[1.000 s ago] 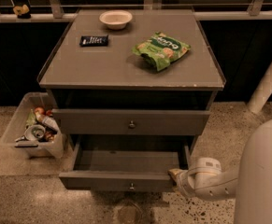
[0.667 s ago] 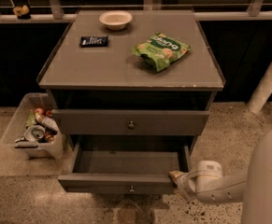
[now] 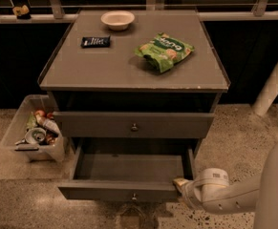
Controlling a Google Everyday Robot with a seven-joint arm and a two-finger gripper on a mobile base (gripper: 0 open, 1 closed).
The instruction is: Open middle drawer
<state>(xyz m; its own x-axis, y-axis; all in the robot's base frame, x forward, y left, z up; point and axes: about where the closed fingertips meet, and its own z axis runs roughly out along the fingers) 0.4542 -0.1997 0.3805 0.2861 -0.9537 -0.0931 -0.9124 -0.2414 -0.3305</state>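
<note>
The grey cabinet (image 3: 129, 68) shows two drawer fronts, each with a small round knob. The middle drawer (image 3: 124, 191) is the lower of the two. It stands pulled far out, and its bare inside (image 3: 129, 166) shows. The drawer above it (image 3: 134, 125) sits only slightly out, with a dark gap over it. My gripper (image 3: 180, 183) is at the right end of the middle drawer's front, touching or just beside the corner. The white wrist and arm (image 3: 224, 197) reach in from the lower right. Anything below the open drawer is hidden.
On the cabinet top lie a white bowl (image 3: 117, 19), a black bar (image 3: 95, 41) and a green chip bag (image 3: 164, 50). A clear bin of trash (image 3: 33, 135) stands on the floor at the left. A white post (image 3: 274, 85) stands at the right.
The middle drawer stays pulled out throughout. My gripper stays at its right front corner, and the wrist has shifted only slightly.
</note>
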